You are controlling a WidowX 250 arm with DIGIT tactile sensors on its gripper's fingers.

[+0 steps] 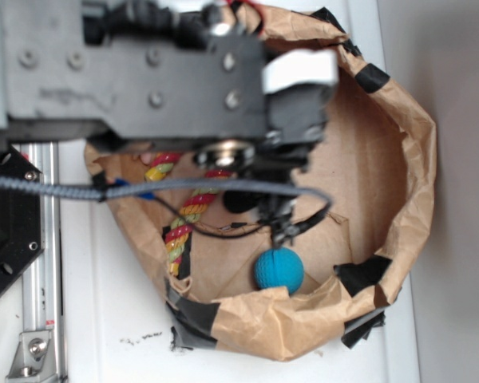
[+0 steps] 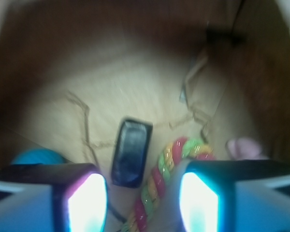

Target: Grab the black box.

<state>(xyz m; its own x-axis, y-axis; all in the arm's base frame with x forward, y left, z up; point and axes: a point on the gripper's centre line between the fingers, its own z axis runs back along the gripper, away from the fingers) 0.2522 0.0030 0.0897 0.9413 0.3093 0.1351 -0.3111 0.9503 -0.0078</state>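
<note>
Item count, paper bin:
1 black box, 1 teal ball, 1 multicolour rope, 1 pink object.

No text, label, brand, number or sign can be read in either view.
</note>
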